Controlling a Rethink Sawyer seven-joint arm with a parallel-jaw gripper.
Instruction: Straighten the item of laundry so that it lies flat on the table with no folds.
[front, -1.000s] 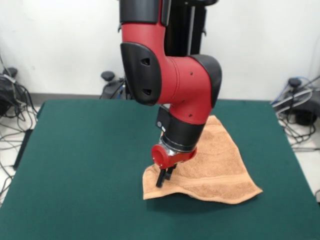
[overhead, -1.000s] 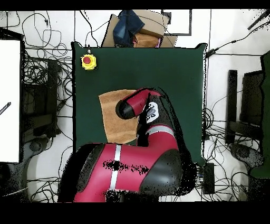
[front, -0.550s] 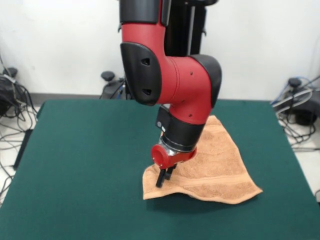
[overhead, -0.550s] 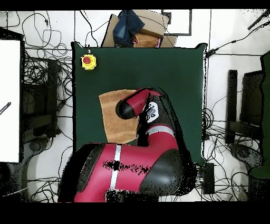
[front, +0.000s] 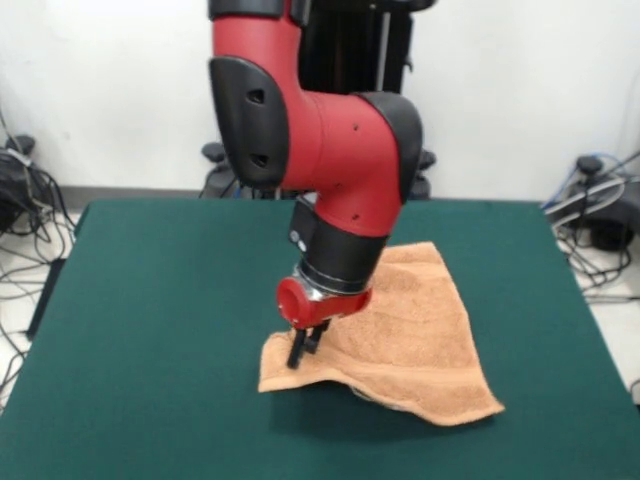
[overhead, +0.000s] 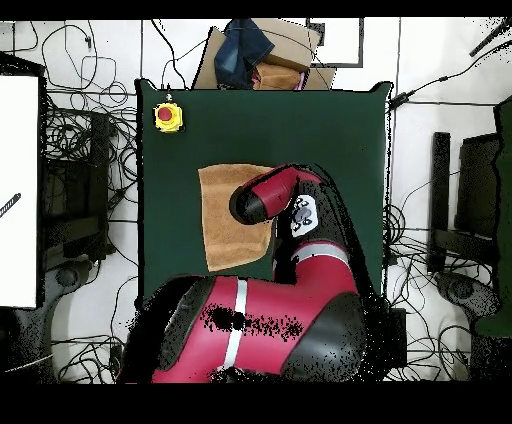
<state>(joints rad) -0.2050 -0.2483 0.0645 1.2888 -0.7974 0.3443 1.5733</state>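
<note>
Surface: large rectangular table with a dark green felt-like top (front: 150, 330), set before a white wall, with cables on the pale floor at both sides.
Laundry: small peach-orange terry-cloth towel (front: 420, 340) lies on the table, in the front view right of centre and toward the near edge; in the overhead view (overhead: 225, 225) it sits left of the table's middle.
Towel shape: not flat. Its near-left corner is raised off the felt at the gripper, the near hem sags in a curve with a shadow beneath it, and the near-right corner comes to a point on the table.
Woven band: a stripe runs across the towel near the near hem.
Arm: red and black robot arm (front: 310, 150) comes down from above and covers the towel's far-left part in the front view; in the overhead view it hides the towel's right side.
Tool: black 2-finger gripper (front: 300, 350) under a red wrist collar, pointing down at the towel's near-left corner. The fingers are drawn close together and pinch the cloth of that lifted corner.
Button: yellow box with a red round button (overhead: 167, 116) stands on a table corner in the overhead view, well apart from the towel.
Beyond the table: brown cardboard with a dark blue cloth (overhead: 250, 50) on it lies past the table's edge in the overhead view.
</note>
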